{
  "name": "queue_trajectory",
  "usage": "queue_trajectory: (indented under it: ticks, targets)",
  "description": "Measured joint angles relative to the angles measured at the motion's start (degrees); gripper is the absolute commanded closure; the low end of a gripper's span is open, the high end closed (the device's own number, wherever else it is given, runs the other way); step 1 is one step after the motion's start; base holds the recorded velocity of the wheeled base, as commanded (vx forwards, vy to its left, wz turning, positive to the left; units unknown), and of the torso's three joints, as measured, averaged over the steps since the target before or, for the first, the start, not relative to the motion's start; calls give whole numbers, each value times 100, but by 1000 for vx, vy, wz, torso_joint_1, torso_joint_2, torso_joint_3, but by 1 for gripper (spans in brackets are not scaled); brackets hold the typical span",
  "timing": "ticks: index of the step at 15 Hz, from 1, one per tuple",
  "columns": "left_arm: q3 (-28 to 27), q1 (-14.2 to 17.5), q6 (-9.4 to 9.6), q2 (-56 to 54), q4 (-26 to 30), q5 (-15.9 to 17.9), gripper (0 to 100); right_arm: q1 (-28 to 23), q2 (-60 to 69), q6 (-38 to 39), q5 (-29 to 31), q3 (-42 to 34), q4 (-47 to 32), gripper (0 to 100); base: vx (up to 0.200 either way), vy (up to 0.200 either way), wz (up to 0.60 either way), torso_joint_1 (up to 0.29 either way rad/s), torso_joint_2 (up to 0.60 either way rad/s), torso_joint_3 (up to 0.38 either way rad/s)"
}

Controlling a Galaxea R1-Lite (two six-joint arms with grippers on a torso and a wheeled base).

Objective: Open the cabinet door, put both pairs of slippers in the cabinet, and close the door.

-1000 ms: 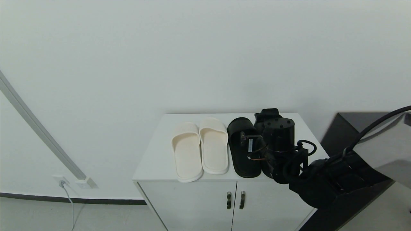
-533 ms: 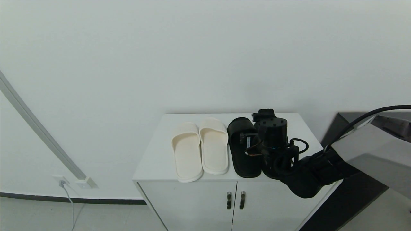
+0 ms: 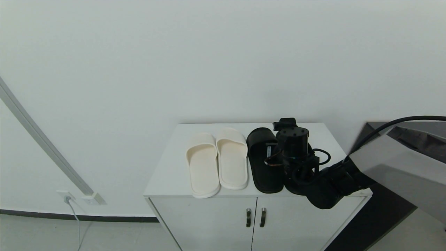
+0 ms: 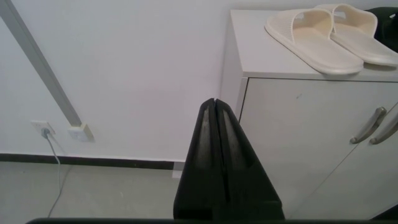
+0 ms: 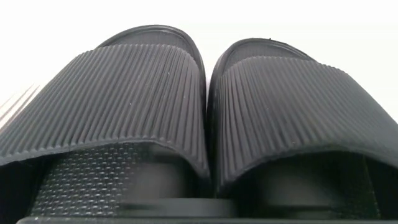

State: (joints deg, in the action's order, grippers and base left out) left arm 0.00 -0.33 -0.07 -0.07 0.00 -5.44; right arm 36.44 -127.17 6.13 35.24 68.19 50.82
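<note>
In the head view, one white two-door cabinet (image 3: 167, 167) stands against the wall. Both of its doors are shut, so the inside is hidden. Two vertical metal handles (image 3: 248, 217) sit side by side at the centre seam. Two cream rubber slippers (image 3: 202, 167) lie side by side on the top, toes to the wall. Just beside them on the right lies one black rubber slipper (image 3: 264, 164). Its mate is almost wholly covered by the right arm (image 3: 327, 190). The right gripper (image 3: 287, 124) is above that covered slipper, and its fingers are partly apart. One wall socket (image 3: 65, 197) with a plugged-in cable sits low on the left.

In the left wrist view, the left gripper (image 4: 216, 109) has its two black fingers (image 4: 230, 155) pressed together on nothing. It is off the cabinet's left front corner. The two cream slippers lie on the top, and the farther one is cut off at the picture's edge. The farther handle is partly cut off too.

In the right wrist view, two black slippers with ribbed straps (image 5: 124, 99) touch side by side, very close to the camera. Their heels are out of frame.
</note>
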Motion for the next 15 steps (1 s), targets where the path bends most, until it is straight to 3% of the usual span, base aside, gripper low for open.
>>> queue_trajectory:
  ticks: [6, 10, 13, 15]
  targets:
    - [0, -2, 5, 0, 0, 2, 100, -11, 121, -1, 9, -63, -7, 100, 0, 0, 0, 0, 0, 0]
    - [0, -2, 7, 0, 0, 0, 100, 60, 744, -195, -177, -670, -11, 100, 0, 0, 0, 0, 0, 0]
    - [0, -2, 10, 0, 0, 2, 100, 199, 1557, -338, -686, -1412, -29, 100, 0, 0, 0, 0, 0, 0]
    - [0, -2, 12, 0, 0, 2, 100, 374, 2144, -356, -1396, -1932, -205, 100, 0, 0, 0, 0, 0, 0]
